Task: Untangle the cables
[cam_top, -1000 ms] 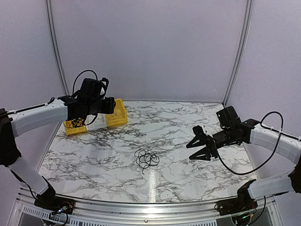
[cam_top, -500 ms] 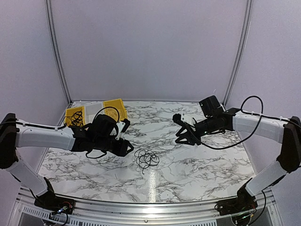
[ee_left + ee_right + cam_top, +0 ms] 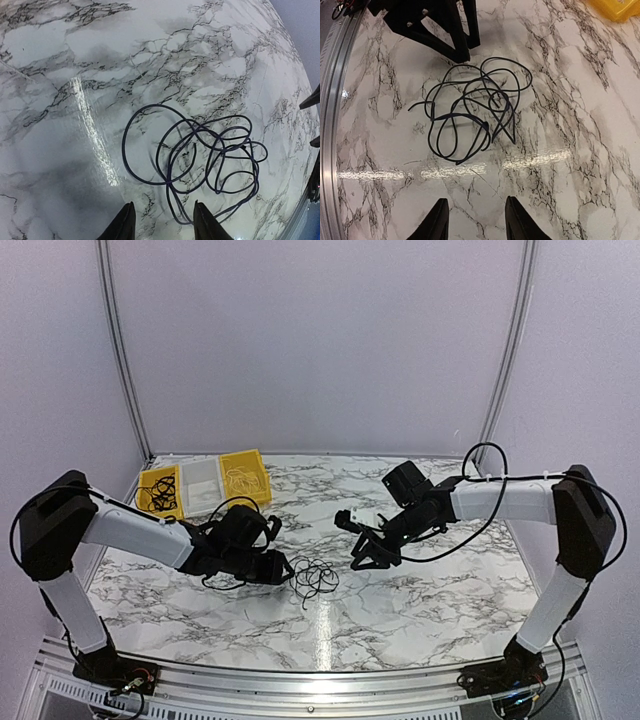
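Note:
The cables (image 3: 313, 580) lie as one tangle of thin dark loops on the marble table (image 3: 420, 610), near its middle. My left gripper (image 3: 285, 568) is low at the tangle's left edge. In the left wrist view its jaws (image 3: 163, 203) stand open, and the nearest loop of the cables (image 3: 207, 150) reaches in between the tips, close to the right finger. My right gripper (image 3: 360, 546) hovers just right of the tangle. In the right wrist view it (image 3: 476, 199) is open and holds nothing, with the cables (image 3: 475, 107) a short way ahead.
Three small bins stand at the back left: a yellow bin (image 3: 160, 492) with dark cable in it, a white bin (image 3: 200, 483) and another yellow bin (image 3: 245, 477). The left gripper's fingers (image 3: 452, 35) show beyond the tangle in the right wrist view.
Both arms have closed in on the tangle: the left swung from the bins down to its left side, the right came in from the right. Both jaws have narrowed somewhat.

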Controlling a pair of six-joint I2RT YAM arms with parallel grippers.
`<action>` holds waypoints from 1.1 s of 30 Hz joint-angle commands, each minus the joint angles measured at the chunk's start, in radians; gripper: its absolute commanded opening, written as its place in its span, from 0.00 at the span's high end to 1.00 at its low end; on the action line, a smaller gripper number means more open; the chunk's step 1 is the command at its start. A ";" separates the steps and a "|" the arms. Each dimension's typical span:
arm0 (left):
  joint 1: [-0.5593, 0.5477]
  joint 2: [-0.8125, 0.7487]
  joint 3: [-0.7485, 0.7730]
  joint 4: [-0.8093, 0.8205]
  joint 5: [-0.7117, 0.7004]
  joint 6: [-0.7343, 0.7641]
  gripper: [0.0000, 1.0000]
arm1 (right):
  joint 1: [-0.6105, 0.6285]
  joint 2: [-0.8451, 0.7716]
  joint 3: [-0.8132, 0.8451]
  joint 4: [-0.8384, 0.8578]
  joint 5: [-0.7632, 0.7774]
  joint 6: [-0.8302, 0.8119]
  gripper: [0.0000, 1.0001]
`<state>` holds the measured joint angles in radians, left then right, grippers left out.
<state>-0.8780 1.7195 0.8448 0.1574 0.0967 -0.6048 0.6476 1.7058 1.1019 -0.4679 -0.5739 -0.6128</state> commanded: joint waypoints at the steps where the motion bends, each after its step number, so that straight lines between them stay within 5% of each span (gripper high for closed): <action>1: -0.004 0.081 0.029 0.038 0.057 -0.089 0.63 | 0.009 -0.011 0.016 0.000 -0.004 0.008 0.60; 10: -0.004 0.076 0.023 0.100 0.095 -0.077 1.00 | 0.010 -0.024 -0.003 0.002 -0.002 -0.006 0.60; 22: -0.043 -0.245 0.062 0.110 0.121 0.220 1.00 | 0.010 -0.199 0.069 -0.045 -0.008 -0.029 0.57; 33: -0.058 -0.360 0.086 0.106 0.187 0.292 1.00 | 0.032 -0.274 0.192 -0.054 -0.158 0.020 0.43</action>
<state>-0.9195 1.3838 0.8970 0.2577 0.2440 -0.3603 0.6510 1.3952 1.2499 -0.4973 -0.6613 -0.6167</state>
